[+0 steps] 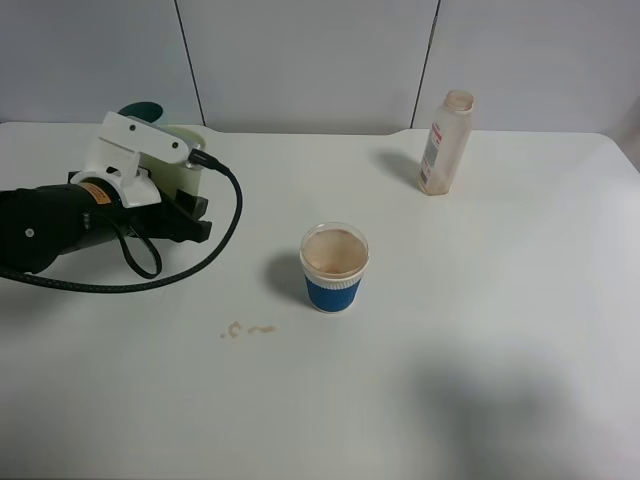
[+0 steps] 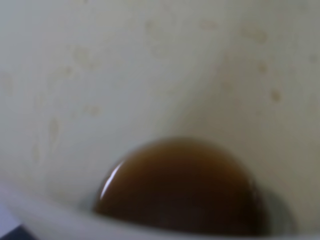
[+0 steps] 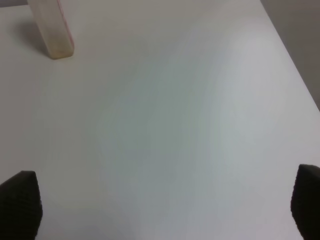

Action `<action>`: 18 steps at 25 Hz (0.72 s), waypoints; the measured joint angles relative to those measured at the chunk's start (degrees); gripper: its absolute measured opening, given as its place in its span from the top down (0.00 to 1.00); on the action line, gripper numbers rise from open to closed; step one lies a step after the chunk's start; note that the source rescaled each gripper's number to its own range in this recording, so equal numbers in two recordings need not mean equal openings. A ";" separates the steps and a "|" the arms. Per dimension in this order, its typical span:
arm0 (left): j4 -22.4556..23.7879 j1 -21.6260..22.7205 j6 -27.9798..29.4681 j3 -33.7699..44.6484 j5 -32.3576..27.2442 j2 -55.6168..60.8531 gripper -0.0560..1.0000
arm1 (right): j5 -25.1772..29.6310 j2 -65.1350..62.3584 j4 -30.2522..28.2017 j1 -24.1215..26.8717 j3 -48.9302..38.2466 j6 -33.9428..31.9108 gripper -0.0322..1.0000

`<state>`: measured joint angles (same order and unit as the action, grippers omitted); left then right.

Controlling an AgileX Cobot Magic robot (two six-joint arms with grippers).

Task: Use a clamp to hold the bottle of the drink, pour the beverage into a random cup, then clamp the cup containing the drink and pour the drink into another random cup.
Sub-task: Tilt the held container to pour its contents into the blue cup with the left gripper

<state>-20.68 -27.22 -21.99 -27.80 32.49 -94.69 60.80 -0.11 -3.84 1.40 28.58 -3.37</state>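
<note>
A green cup (image 1: 141, 108) shows only as a dark green rim behind my left wrist at the table's far left. The left wrist view is filled by the cup's pale inside (image 2: 150, 75), with brown drink (image 2: 180, 187) pooled in it. My left gripper (image 1: 186, 216) seems shut on this cup, its black fingertips showing at the cup's side. A blue-and-white paper cup (image 1: 334, 267) stands mid-table with a light brown inside. The uncapped, almost empty bottle (image 1: 444, 143) stands at the back right and also shows in the right wrist view (image 3: 50, 30). My right gripper (image 3: 160, 205) is open and empty over bare table.
A small beige spill (image 1: 247, 329) lies on the white table (image 1: 500, 300) to the front left of the blue cup. A black cable (image 1: 200, 262) loops from the left wrist. The table's right edge (image 3: 290, 55) runs near the right gripper.
</note>
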 joint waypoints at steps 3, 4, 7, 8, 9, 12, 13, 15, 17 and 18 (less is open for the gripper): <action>-1.40 -2.20 -2.61 0.00 0.00 0.00 0.92 | 0.00 0.00 0.00 0.00 0.00 0.00 0.00; -1.59 -2.62 -2.96 0.00 0.00 0.00 0.92 | 0.00 0.00 0.00 0.00 0.00 0.00 0.00; -1.72 -3.87 -3.19 0.00 0.00 0.00 0.92 | 0.00 0.00 0.00 0.00 0.00 0.00 0.00; -1.72 -3.87 -3.19 0.00 0.00 0.00 0.92 | 0.00 0.00 0.00 0.00 0.00 0.00 0.00; -1.72 -4.19 -3.32 0.00 0.05 0.00 0.92 | 0.00 0.00 0.00 0.00 0.00 0.00 0.00; -1.72 -4.91 -5.16 0.00 -0.01 0.00 0.92 | 0.00 0.00 0.00 0.00 0.00 0.00 0.00; -1.72 -4.91 -5.84 0.00 -0.06 0.00 0.92 | 0.00 0.00 0.00 0.00 0.00 0.00 0.00; -1.72 -4.91 -6.65 0.00 -0.06 0.00 0.92 | 0.00 0.00 0.00 0.00 0.00 0.00 0.00; -1.78 -4.91 -7.25 -0.33 -0.54 0.00 0.92 | 0.00 0.00 0.00 0.00 0.00 0.00 0.00; -1.82 -4.91 -7.53 -0.75 -1.38 0.00 0.92 | 0.00 0.00 0.00 0.00 0.00 0.00 0.00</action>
<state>-22.50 -32.13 -29.52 -28.56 31.10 -94.69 60.80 -0.11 -3.84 1.40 28.58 -3.37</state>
